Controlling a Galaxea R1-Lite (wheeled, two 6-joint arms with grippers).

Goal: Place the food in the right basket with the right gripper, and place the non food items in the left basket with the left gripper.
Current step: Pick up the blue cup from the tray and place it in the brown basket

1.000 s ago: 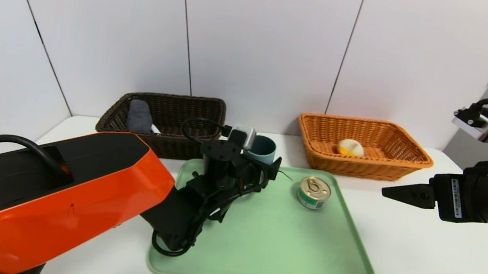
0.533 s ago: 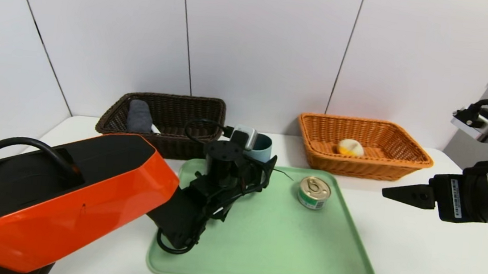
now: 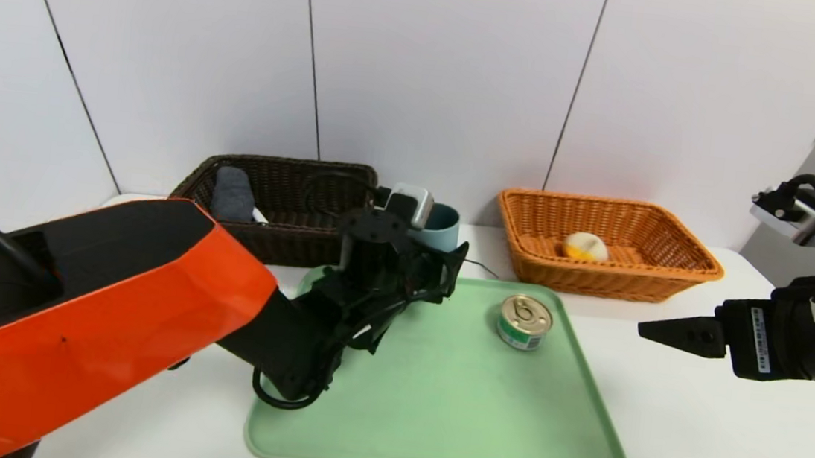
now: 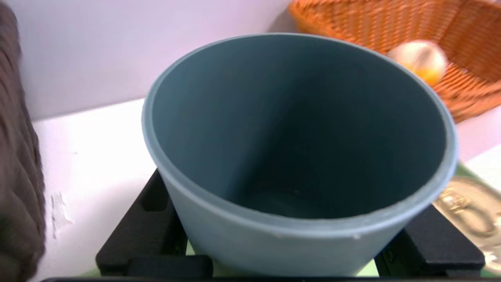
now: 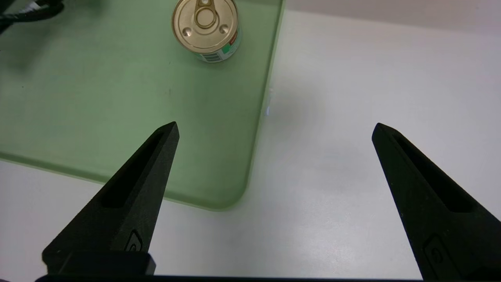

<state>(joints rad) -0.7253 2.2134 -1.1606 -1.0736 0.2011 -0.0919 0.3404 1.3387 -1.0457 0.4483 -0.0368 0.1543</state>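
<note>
My left claw (image 4: 297,235) was clamped around the blue-gray cup (image 4: 313,250), over the far left part of the green tray (image 3: 494,417). The tin can (image 3: 525,323) stood at the tray's far right. My right claw (image 5: 276,131) had its fingers wide apart above the white counter (image 5: 332,227), right of the tray. The dark basket (image 3: 287,236), far left, contained a gray item (image 3: 233,194); the orange basket (image 3: 604,282), far right, contained a white-and-yellow item (image 3: 585,246).

In the head view, the right centre of the tray (image 3: 495,409) is lying open below the can (image 3: 524,322); the left arm (image 3: 222,286) is blocking its upper left, and the dark basket's rim (image 3: 273,229) is standing beyond.
</note>
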